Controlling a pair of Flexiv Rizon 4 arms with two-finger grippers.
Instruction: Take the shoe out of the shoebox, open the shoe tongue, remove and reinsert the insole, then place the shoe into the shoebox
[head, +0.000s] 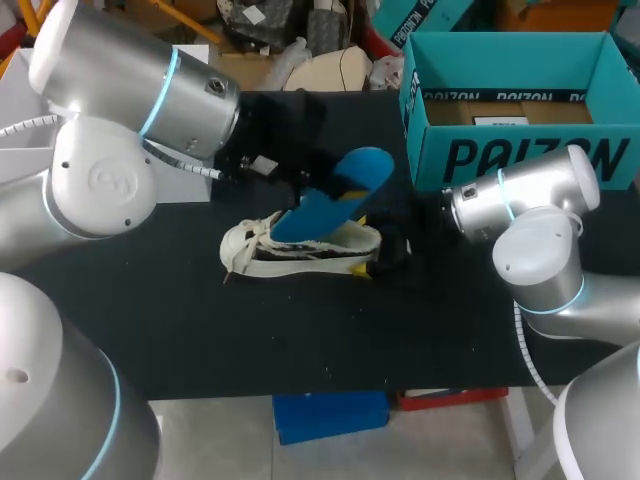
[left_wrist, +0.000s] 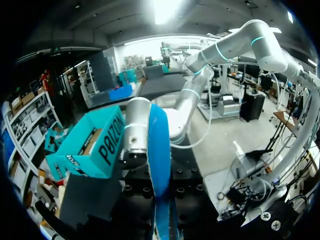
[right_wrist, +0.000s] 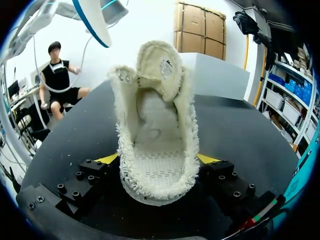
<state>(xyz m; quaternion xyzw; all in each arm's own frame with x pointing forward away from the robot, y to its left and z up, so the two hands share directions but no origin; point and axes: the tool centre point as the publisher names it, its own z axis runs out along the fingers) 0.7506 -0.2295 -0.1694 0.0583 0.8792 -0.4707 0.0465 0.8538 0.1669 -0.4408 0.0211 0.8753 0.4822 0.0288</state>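
A cream knit shoe (head: 300, 250) stands upright on the black table (head: 150, 310), toe toward my left arm. My right gripper (head: 385, 250) is shut on its heel. In the right wrist view the shoe (right_wrist: 157, 145) gapes between the yellow fingertips (right_wrist: 107, 159), its tongue (right_wrist: 161, 65) pulled up and its inside bare. A blue insole (head: 335, 195) hangs tilted above the shoe with its lower end well clear of the shoe's opening. My left gripper (head: 300, 185) is shut on the insole (left_wrist: 159, 150). The teal shoebox (head: 500, 160) stands open at the back right.
My right arm (left_wrist: 135, 130) lies close in front of the shoebox (left_wrist: 92, 142). My left arm's large links (head: 110, 180) cover the table's left side. A strip of bare table (head: 300, 340) runs along the front edge.
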